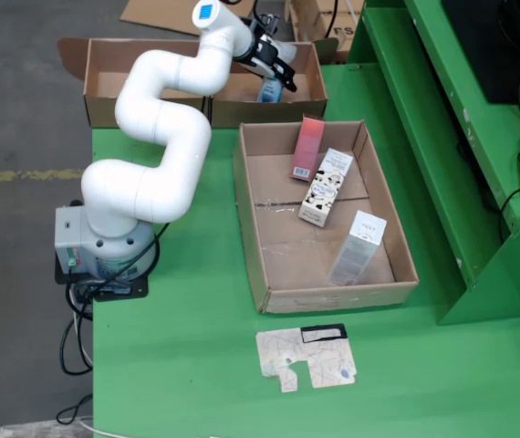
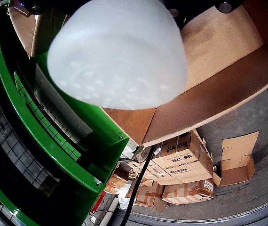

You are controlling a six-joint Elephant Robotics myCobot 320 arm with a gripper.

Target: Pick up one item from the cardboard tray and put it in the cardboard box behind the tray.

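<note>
My gripper [image 1: 276, 71] hangs over the right-hand compartment of the cardboard box [image 1: 307, 96] at the back edge of the green tabletop [image 1: 187, 365], as the fixed view shows it. My fingers are pinching a blue-and-white bottle [image 1: 269, 89], which sits low between them, above the box floor. From my riding camera the bottle's pale rounded bottom [image 2: 117, 52] fills the upper middle of the frame, blurred, with the brown walls of the box [image 2: 228, 89] behind it; I cannot tell from either view whether the bottle touches the floor of the box.

In front of the box lies the cardboard tray [image 1: 260, 265], open-topped. Three cartons lie in it: a pink carton [image 1: 307, 148] near the back wall, a white carton with black patches [image 1: 326, 187] just beside it toward the middle, and a pale grey carton [image 1: 358, 246] near the front right corner. The first two touch each other, as far as I can see.

On the tabletop before the tray lies a flat torn piece of cardboard [image 1: 307, 358].
</note>
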